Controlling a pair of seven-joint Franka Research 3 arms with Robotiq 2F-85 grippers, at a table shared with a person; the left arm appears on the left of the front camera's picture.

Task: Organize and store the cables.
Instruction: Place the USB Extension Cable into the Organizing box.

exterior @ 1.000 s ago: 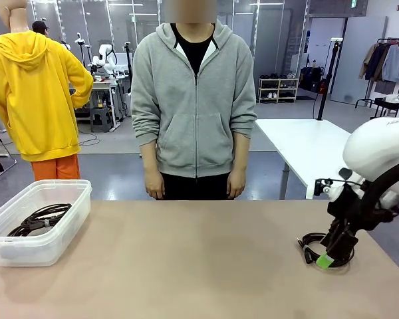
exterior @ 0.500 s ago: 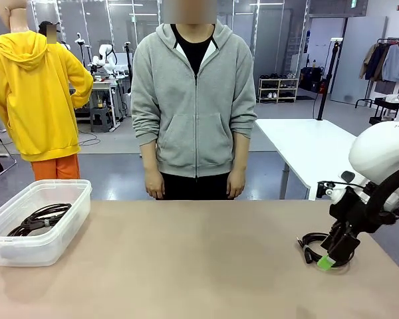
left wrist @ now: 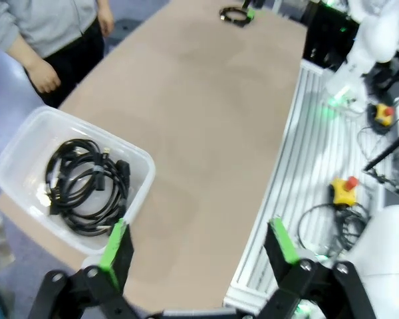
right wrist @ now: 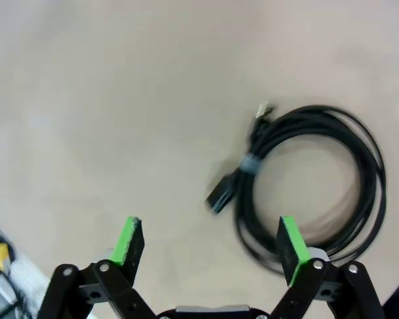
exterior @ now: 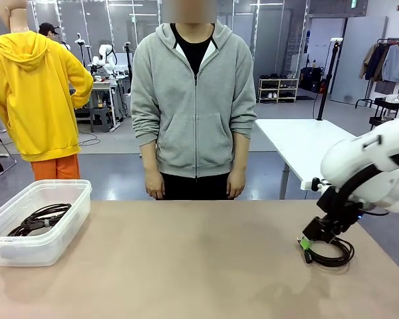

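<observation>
The table carries a clear plastic bin at its left end, holding coiled black cables. Well away from the bin, at the far right of the table, lies one loose cable: a thin black coil, banded at one side, its plug ends sticking out. The right gripper hangs above it, fingers spread and empty, over the banded side of the coil, so a closure here could catch the coiled cable itself. The left gripper, nearer the bin, is likewise released.

Grey floor, white table, shoe rack
</observation>
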